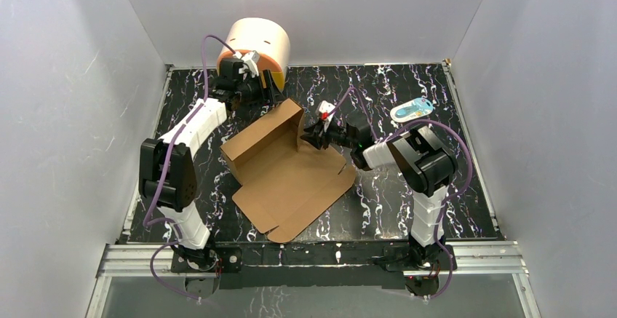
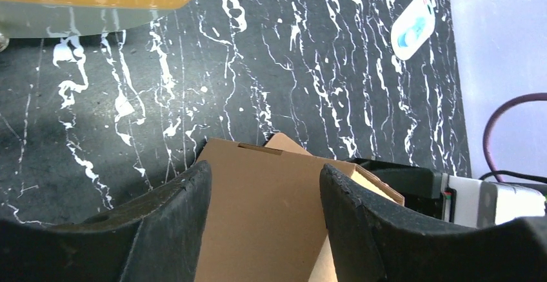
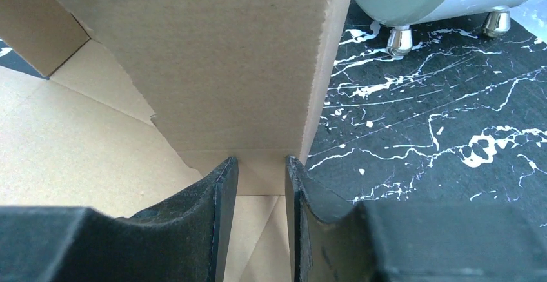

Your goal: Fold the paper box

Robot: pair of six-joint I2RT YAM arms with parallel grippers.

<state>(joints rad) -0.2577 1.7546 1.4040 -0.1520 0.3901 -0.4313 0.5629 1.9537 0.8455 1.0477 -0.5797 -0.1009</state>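
The paper box [image 1: 291,180] is a brown die-cut cardboard sheet lying mid-table, with its back panel [image 1: 271,130] raised upright. My left gripper [image 1: 256,92] is open above and behind that raised panel. In the left wrist view the panel [image 2: 264,224] shows between the spread fingers [image 2: 174,211], and I cannot tell if they touch it. My right gripper [image 1: 314,134] is at the panel's right end. Its jaws stand a narrow gap apart [image 3: 261,161], with their tips against the foot of an upright flap [image 3: 213,56]. Nothing is pinched between them.
A round cream drum [image 1: 255,38] with orange and yellow drawers stands at the back left, just behind my left gripper; its metal feet [image 3: 400,37] show in the right wrist view. A small white and blue packet [image 1: 411,109] lies at the back right. Grey walls close in the table.
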